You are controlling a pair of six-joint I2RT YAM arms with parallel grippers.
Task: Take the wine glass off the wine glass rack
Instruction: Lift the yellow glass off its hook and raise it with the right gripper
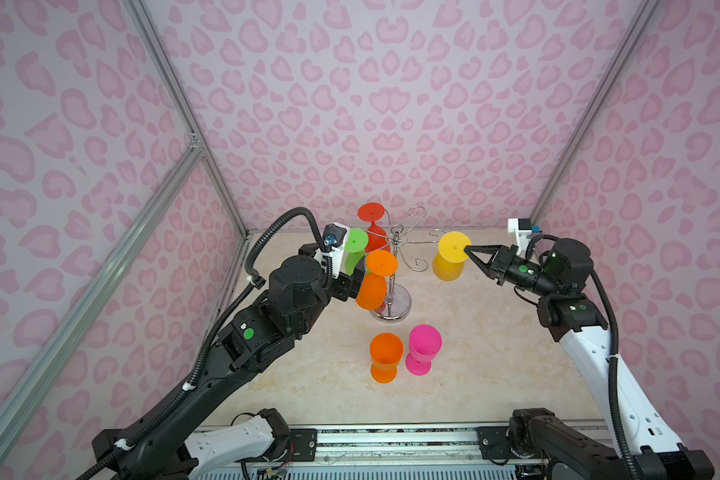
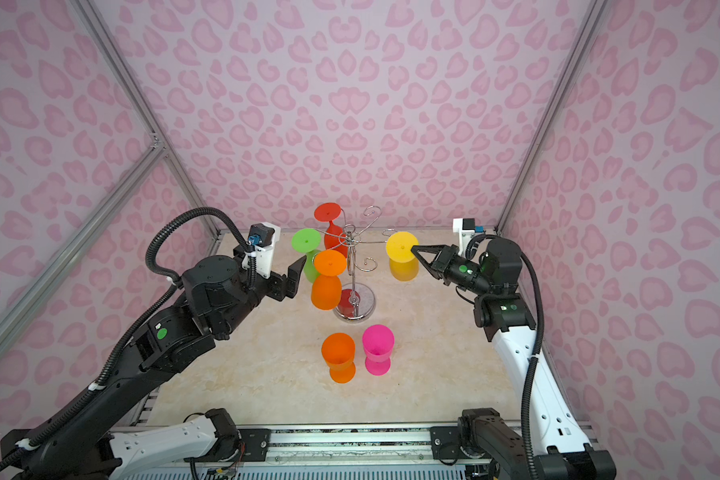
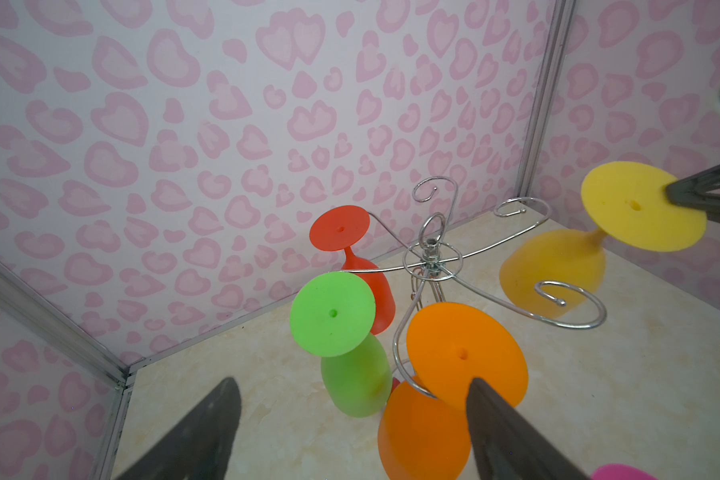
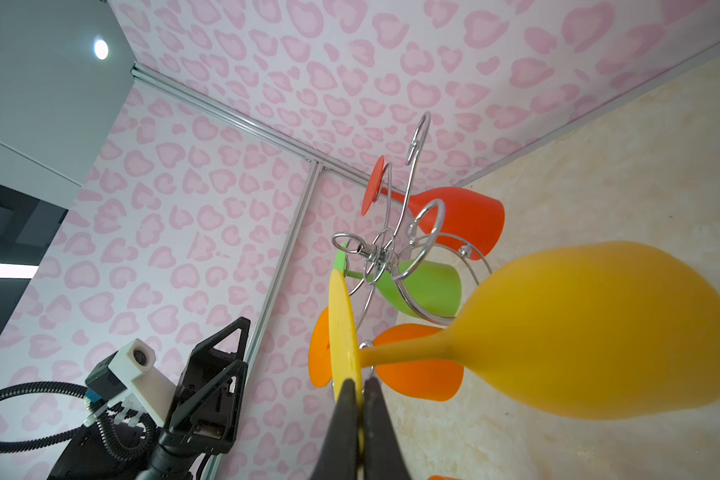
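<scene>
While the yellow glass (image 1: 449, 259) is pinched by its foot in the right fingers (image 4: 344, 415) just right of the rack (image 1: 395, 241), three glasses (image 3: 350, 374) are left hanging and two more glasses (image 1: 424, 345) are stood on the near worktop (image 1: 495, 353). The left fingers (image 3: 208, 428) are spread beside the hung orange glass (image 1: 373, 286).

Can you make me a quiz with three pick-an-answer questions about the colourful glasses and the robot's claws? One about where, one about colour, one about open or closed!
1. Where is the pink glass?
A) hanging up high
B) standing on the table
C) inside a box

2. What colour is the glass in the right gripper?
A) blue
B) yellow
C) red

3. The left gripper is:
A) open
B) shut on a glass
C) shut on nothing

Answers:
1 B: it stands upright beside an orange glass.
2 B: its jaws pinch the foot of the yellow glass.
3 A: its fingers stand wide apart, gripping nothing.
</scene>
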